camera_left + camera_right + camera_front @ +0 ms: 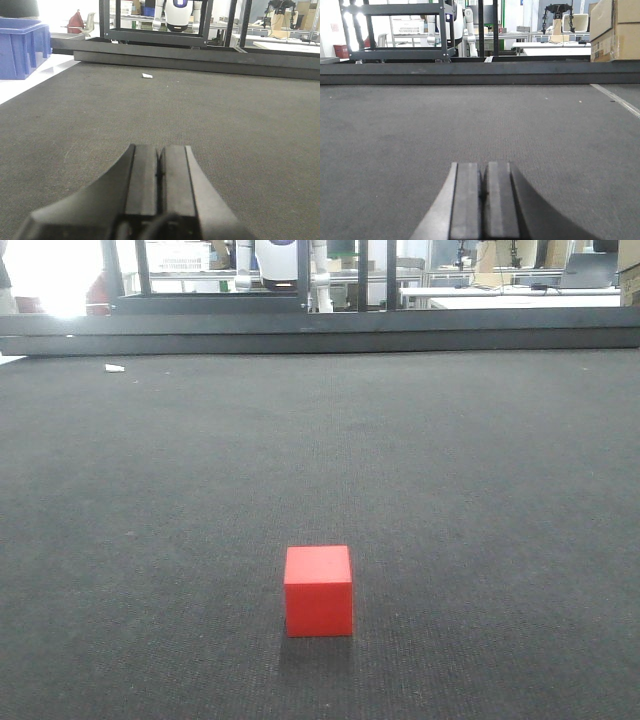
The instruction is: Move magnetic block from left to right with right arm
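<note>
The magnetic block (318, 590) sits near and central on the dark desk (480, 470). The right arm (481, 172) and left arm (160, 150) have their jaws pressed together. Neither wrist view shows the block, so its bearing is unclear.

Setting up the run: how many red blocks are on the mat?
1. The magnetic block sits on the dark mat, low and central in the front view. Neither wrist view shows another.

The magnetic block (318, 590), a plain red cube with matte faces and sharp edges, is sitting flat and upright on the dark grey desk (480, 490). The right gripper (481, 175) is pointing low across the desk, its black jaws pressing together.
</note>
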Controlling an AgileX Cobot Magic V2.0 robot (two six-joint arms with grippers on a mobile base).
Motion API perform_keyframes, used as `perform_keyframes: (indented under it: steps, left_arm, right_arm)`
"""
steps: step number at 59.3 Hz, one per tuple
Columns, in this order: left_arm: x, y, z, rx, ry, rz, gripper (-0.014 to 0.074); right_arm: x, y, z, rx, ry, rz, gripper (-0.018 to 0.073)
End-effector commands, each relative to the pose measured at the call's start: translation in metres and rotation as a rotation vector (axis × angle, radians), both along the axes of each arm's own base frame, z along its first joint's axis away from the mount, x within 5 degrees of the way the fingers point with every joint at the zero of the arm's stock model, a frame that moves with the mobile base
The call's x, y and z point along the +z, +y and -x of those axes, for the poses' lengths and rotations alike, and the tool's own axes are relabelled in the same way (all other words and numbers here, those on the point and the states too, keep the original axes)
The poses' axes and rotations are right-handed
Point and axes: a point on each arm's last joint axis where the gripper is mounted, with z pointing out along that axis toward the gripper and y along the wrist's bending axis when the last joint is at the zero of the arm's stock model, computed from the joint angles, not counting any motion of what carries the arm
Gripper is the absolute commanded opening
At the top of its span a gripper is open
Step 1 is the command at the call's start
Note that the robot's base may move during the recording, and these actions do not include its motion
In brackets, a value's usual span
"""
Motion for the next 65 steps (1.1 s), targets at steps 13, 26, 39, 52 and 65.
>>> perform_keyframes:
  steps: [13, 26, 39, 52, 65]
  left_arm:
    - [0.005, 0.0, 0.001, -0.006, -0.088, 0.007, -0.0116]
    - [0.005, 0.0, 0.001, -0.006, -0.088, 0.007, -0.0116]
    - [0.005, 0.0, 0.001, -0.006, -0.088, 0.007, -0.0116]
    - [0.005, 0.0, 0.001, -0.006, -0.088, 0.007, -0.0116]
    - [0.005, 0.0, 0.001, -0.006, -0.088, 0.007, -0.0116]
  right_arm:
    - [0.072, -0.001, 0.014, -0.009, -0.042, 0.005, 0.0056]
    - [0.103, -0.001, 0.001, -0.013, 0.245, 0.028, 0.0056]
    - [0.091, 0.0, -0.043, 0.004, 0.629, 0.053, 0.0056]
    - [0.086, 0.004, -0.082, -0.011, 0.841, -0.053, 0.0058]
    - [0.085, 0.031, -0.113, 0.003, 1.042, -0.16, 0.0144]
